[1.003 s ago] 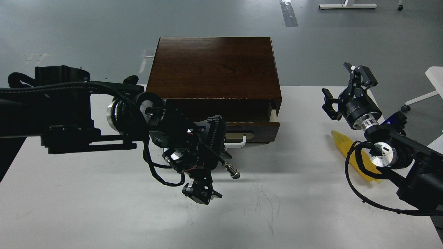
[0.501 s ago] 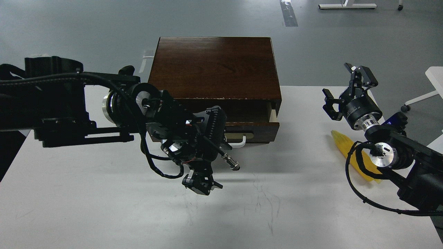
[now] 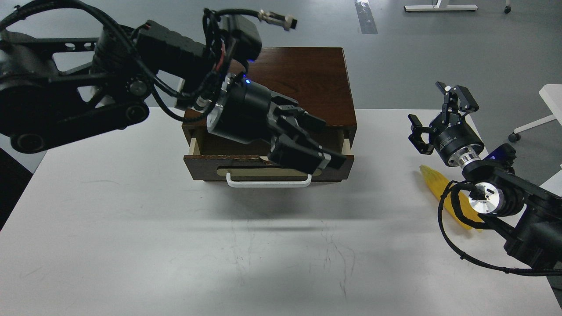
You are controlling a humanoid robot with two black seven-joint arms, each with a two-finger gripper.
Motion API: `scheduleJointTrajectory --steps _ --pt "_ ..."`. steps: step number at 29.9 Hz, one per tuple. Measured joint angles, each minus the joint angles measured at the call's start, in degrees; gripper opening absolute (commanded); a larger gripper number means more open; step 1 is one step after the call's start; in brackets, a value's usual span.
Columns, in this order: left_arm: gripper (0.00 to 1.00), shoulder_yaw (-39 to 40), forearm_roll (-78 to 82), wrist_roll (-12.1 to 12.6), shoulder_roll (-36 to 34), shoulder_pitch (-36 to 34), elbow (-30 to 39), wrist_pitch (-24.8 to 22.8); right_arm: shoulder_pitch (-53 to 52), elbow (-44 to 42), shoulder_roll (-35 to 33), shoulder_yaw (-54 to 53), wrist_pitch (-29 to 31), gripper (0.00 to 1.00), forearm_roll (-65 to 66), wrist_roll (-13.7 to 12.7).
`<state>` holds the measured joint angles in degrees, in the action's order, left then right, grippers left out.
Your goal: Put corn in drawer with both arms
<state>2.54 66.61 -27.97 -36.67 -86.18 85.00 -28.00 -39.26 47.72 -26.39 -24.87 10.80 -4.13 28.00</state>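
The dark-brown drawer [image 3: 206, 169] stands partly pulled out of its boxy cabinet [image 3: 303, 79], its white bar handle [image 3: 268, 183] in full view. My left gripper [image 3: 331, 141] hangs over the drawer's right front part, fingers spread, open and empty. The yellow corn [image 3: 434, 185] lies on the white table [image 3: 131, 245] at the right, its lower half hidden under my right arm. My right gripper [image 3: 439, 115] is open and empty, pointing up and away, just above and behind the corn's tip.
The table's right edge runs close behind my right arm. A white piece of furniture [image 3: 552, 98] stands off the table at the far right. A blue part [image 3: 498, 152] shows beside my right wrist. Grey floor lies beyond the cabinet.
My left arm has swung up from the table in front of the drawer, and its gripper now hangs over the drawer's front. The handle is uncovered. The right arm has barely moved.
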Motion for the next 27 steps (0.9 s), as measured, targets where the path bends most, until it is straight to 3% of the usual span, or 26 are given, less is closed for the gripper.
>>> scheduleJointTrajectory --steps 8,18,27 --pt "0.98 5.55 -42.08 -0.01 -6.72 12.92 -10.28 0.01 0.27 0.32 1.18 1.36 0.19 1.0 1.2 0.0" --pt "0.98 9.37 -64.41 -0.04 -9.22 26.83 -27.39 0.02 -1.43 -0.66 1.13 2.94 1.45 1.0 1.95 0.0" --pt "0.98 13.91 -70.89 -0.04 -4.11 39.47 -36.65 0.01 -5.18 -3.51 0.93 9.49 3.28 1.0 1.97 0.0"
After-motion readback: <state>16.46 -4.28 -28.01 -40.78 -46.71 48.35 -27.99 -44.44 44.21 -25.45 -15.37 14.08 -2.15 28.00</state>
